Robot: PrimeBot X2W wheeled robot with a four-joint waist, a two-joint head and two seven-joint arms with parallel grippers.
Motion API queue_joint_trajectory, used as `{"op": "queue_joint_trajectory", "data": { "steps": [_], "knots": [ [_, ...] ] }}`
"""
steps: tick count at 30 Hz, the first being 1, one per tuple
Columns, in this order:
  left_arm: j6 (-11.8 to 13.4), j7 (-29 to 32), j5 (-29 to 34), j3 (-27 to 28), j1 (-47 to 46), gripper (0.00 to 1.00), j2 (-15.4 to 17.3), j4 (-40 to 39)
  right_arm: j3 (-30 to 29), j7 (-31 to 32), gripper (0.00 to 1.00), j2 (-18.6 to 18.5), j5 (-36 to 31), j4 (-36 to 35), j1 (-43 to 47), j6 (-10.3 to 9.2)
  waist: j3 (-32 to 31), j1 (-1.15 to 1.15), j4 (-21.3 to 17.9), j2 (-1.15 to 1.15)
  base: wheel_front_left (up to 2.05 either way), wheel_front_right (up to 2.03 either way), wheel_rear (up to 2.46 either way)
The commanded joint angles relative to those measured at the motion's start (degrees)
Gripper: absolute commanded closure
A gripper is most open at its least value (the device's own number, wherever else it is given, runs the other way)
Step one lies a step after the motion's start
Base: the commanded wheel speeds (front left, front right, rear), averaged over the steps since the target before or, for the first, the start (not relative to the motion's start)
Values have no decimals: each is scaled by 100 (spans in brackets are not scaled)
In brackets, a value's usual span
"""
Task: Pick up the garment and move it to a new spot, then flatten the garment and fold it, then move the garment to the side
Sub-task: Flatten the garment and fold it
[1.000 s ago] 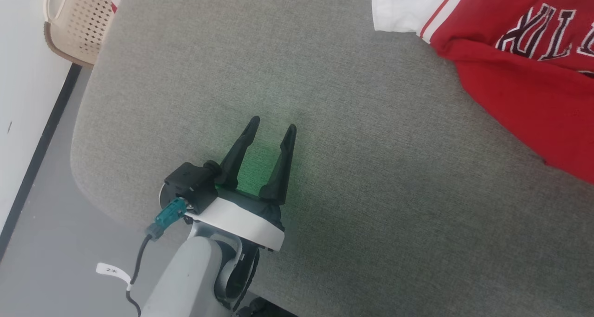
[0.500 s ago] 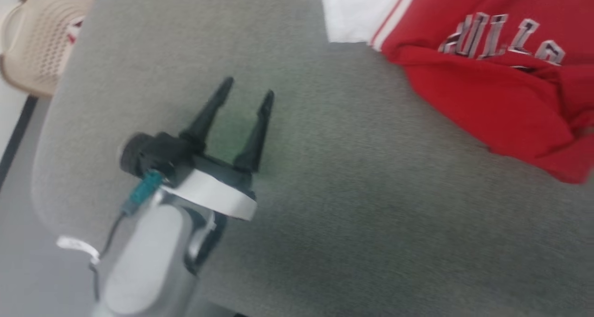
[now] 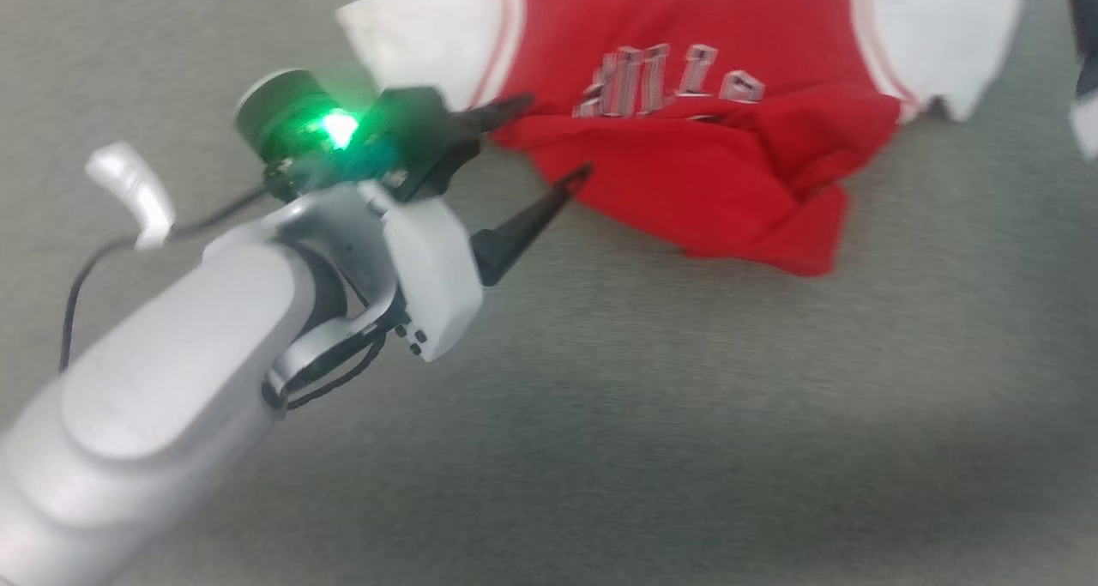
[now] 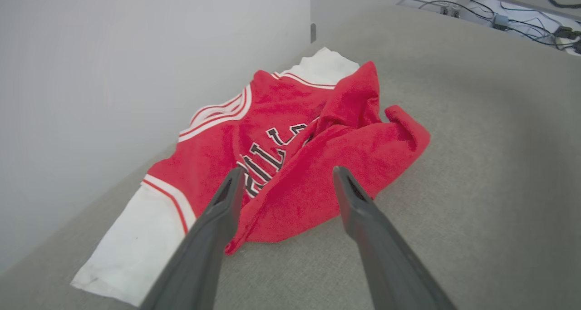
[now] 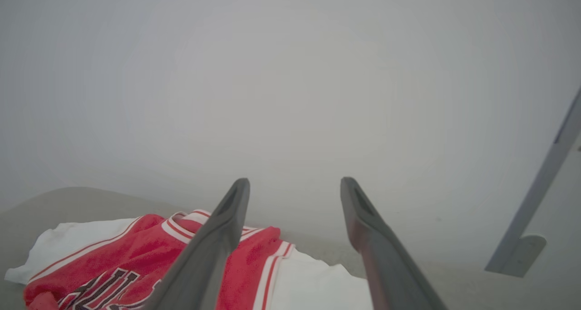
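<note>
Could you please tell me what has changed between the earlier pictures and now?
The head view has swung toward the garment, and the left gripper has reached from over the bare grey surface to the garment's near edge, its fingers now beside the folded-over red fabric. It has taken hold of nothing. The gripper stayed open, and the garment lies crumpled as before.

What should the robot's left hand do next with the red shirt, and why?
Probably ease the left gripper forward and down onto the near folded edge of the garment. The gripper is open and aimed at that rumpled red fold, and it grips no cloth yet, so closing now would likely catch nothing.
</note>
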Motion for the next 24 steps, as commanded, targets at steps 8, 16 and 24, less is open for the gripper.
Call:
{"op": "queue_joint_trajectory", "data": {
  "steps": [8,16,24],
  "knots": [
    [-6,1700,-1830,-1950,-1701,0,106,368,-1960,-30,0,721,-943,-1345,2120,0,37,0,-1141,0,0,0,0],
    [-6,1477,-1971,-2759,-2313,0,-220,1212,-2465,47,0,1224,-1267,-2098,2631,0,354,0,-1631,0,0,0,0],
    [-6,1832,-1415,-2827,-2040,0,-259,1771,-2644,241,0,1511,-1442,-2505,2702,0,562,0,-1875,0,0,0,0]
  ]
}}
